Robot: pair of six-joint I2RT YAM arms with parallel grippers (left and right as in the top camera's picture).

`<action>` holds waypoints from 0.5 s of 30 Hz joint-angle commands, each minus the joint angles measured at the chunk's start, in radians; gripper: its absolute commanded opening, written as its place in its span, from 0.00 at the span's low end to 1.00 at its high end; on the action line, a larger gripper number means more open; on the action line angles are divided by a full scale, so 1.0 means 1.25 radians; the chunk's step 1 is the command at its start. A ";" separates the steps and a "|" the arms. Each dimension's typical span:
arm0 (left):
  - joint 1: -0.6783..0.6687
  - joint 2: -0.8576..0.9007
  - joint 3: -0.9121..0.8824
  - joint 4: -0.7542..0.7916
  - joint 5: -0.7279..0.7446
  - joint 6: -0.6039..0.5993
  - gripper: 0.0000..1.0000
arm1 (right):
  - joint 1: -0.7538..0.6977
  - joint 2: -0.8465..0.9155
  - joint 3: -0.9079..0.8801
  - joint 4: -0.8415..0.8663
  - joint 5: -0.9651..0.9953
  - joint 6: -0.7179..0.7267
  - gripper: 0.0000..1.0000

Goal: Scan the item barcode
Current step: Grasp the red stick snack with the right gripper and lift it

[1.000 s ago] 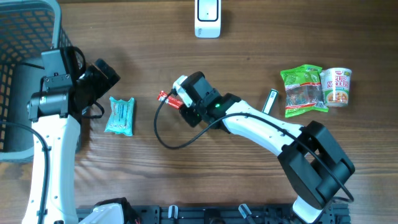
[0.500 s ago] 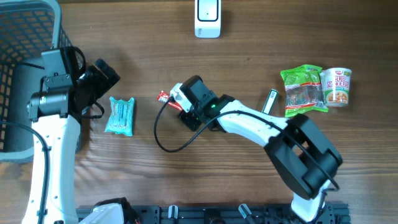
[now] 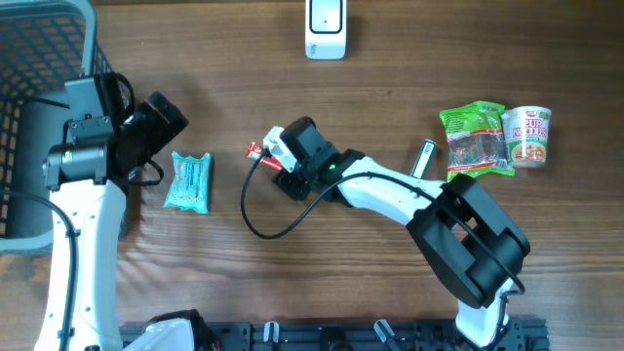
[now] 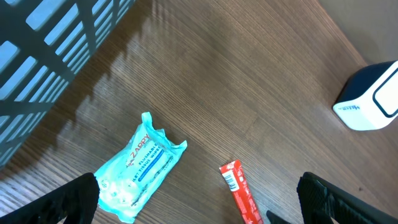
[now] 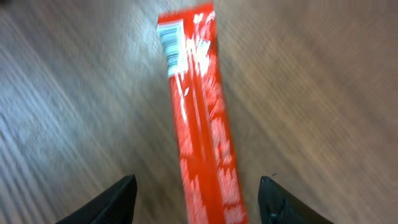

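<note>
overhead: red stick packet (image 3: pixel 257 151) lies flat on the counter (image 3: pixel 390 88), just at the tip of my right jaws. scanner (image 3: pixel 325 29) sits well apart at the far edge.
left wrist: my left jaws spread wide and hold nothing. a teal tissue pack (image 4: pixel 140 168) lies below them, untouched.
right wrist: right jaws parted to either side of the packet, wood showing in both gaps, so no grip. barcode end faces up.
judged: scan not done. grasp, carry and present are left.

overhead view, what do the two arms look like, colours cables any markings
The right arm and left arm share white links and bulky black joint housings. The right arm has a small green light near its wrist and a looping black cable. Its fingers look dark.
</note>
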 commanded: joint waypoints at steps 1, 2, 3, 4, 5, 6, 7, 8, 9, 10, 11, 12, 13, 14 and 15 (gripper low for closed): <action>-0.004 -0.005 0.008 0.000 0.009 -0.008 1.00 | 0.003 -0.017 -0.004 0.009 0.013 -0.027 0.64; -0.004 -0.005 0.008 0.000 0.009 -0.008 1.00 | 0.002 -0.017 -0.004 0.005 0.014 -0.035 0.64; -0.004 -0.005 0.008 0.000 0.009 -0.008 1.00 | 0.000 -0.016 -0.005 -0.006 0.014 -0.053 0.64; -0.004 -0.005 0.008 0.000 0.009 -0.008 1.00 | -0.001 -0.011 -0.005 -0.022 0.014 -0.070 0.64; -0.004 -0.005 0.008 0.000 0.009 -0.008 1.00 | 0.000 -0.007 -0.007 -0.034 0.014 -0.076 0.63; -0.004 -0.005 0.008 0.000 0.009 -0.008 1.00 | 0.000 -0.001 -0.008 -0.037 0.014 -0.074 0.63; -0.004 -0.005 0.008 0.000 0.009 -0.008 1.00 | 0.000 0.005 -0.009 -0.042 0.013 -0.073 0.63; -0.004 -0.005 0.008 0.000 0.009 -0.008 1.00 | 0.000 0.016 -0.009 -0.047 0.014 -0.073 0.62; -0.004 -0.005 0.008 0.000 0.009 -0.008 1.00 | 0.000 0.024 -0.009 -0.052 0.014 -0.074 0.60; -0.004 -0.005 0.008 0.000 0.009 -0.008 1.00 | 0.000 0.033 -0.009 -0.052 0.014 -0.073 0.59; -0.004 -0.005 0.008 0.000 0.009 -0.008 1.00 | 0.000 0.045 -0.009 -0.050 0.015 -0.073 0.57; -0.004 -0.005 0.008 0.000 0.009 -0.008 1.00 | 0.000 0.053 -0.009 -0.047 0.018 -0.072 0.52; -0.004 -0.005 0.008 0.000 0.009 -0.008 1.00 | 0.000 0.055 -0.009 -0.043 0.023 -0.070 0.46; -0.004 -0.005 0.008 0.000 0.009 -0.008 1.00 | 0.000 0.055 -0.009 -0.040 0.023 -0.069 0.39; -0.004 -0.005 0.008 0.000 0.009 -0.008 1.00 | 0.000 0.054 -0.008 -0.039 0.023 -0.064 0.29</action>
